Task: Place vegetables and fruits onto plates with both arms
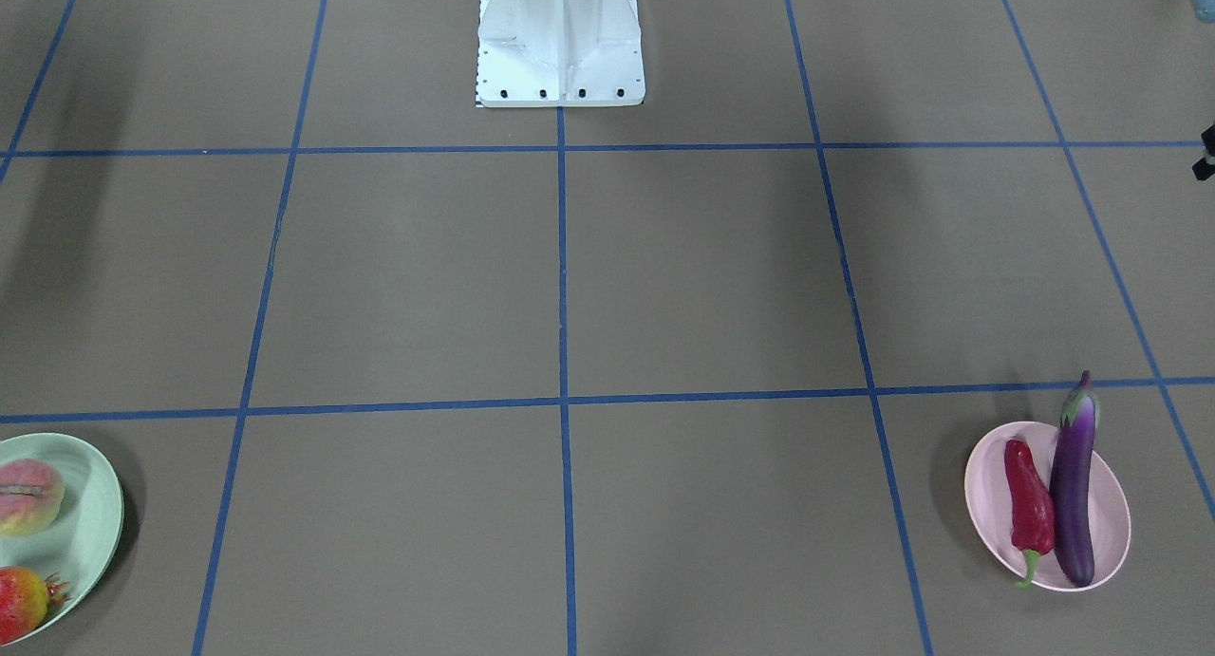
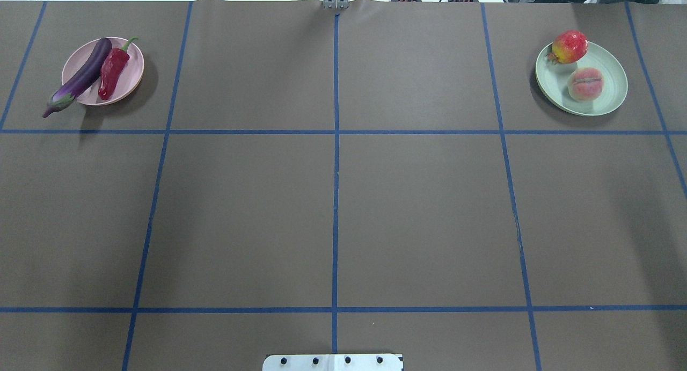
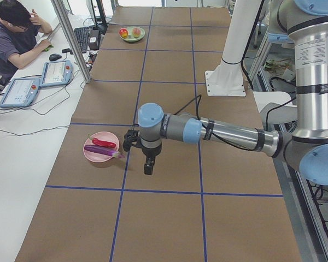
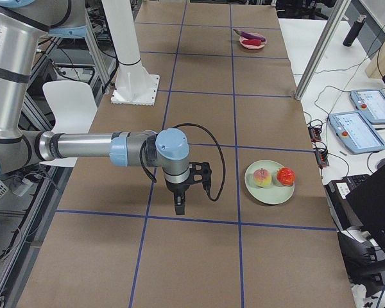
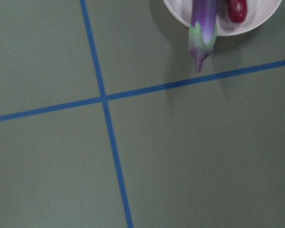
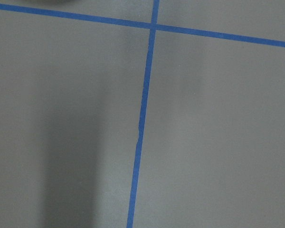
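Note:
The purple eggplant (image 2: 83, 75) and the red chili pepper (image 2: 112, 70) lie side by side on the pink plate (image 2: 134, 73); the eggplant's cap hangs over the rim. The pomegranate (image 2: 570, 45) and the peach (image 2: 585, 84) sit on the mint green plate (image 2: 614, 75). In the exterior left view my left gripper (image 3: 147, 166) hangs above the table a little beside the pink plate (image 3: 98, 158). In the exterior right view my right gripper (image 4: 179, 205) hangs above the table, apart from the green plate (image 4: 269, 196). I cannot tell whether either is open or shut.
The white pedestal base (image 1: 560, 48) stands at the robot's side of the brown table, which has blue tape lines. An operator (image 3: 13, 38) sits at a side desk with tablets (image 3: 19, 90) and a metal post (image 3: 71, 38).

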